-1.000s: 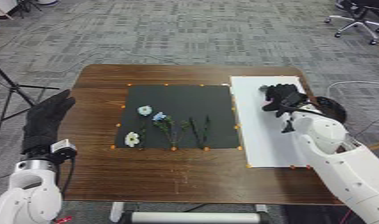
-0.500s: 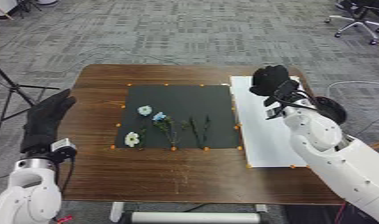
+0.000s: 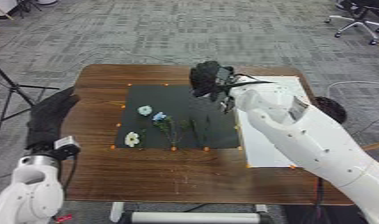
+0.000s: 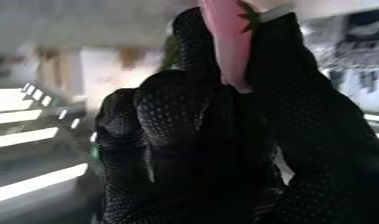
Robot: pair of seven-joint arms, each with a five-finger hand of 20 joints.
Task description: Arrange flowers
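- Pink flower [image 4: 230, 40]: smooth, narrow and tapering, with dark green, star-pointed sepals against its side and a pale piece just beside them; more green shows behind the fingers.
- Right hand [image 3: 209, 79]: it has the pink flower pinched between the thumb and fingers, the fingers otherwise partly bent. It is above the dark mat's far right corner, towards the table's far edge.
- Blue flower [image 3: 159, 116]: small, soft blue petals, near the middle of the dark mat, with thin, leafy green stems [image 3: 173, 131] reaching towards the mat's near edge.
- Pale flower [image 3: 145, 110]: rounded and whitish with a faint blue tint, just beside the blue flower on the side of the table's left edge.
- White flower [image 3: 132, 139]: open petals round a yellowish centre, close to the mat's near left corner.
- Slender dark green stems [image 3: 206, 134]: on the mat, towards its near right corner.
- Dark mat [image 3: 181, 94]: lies on the brown table [image 3: 168, 175], with small orange markers round its edges.
- White sheet [image 3: 267, 145]: along the table's right edge, beside the mat, partly under the right arm.
- Left hand [image 3: 50, 116]: at the table's left edge, fingers straight and together, holding nothing.
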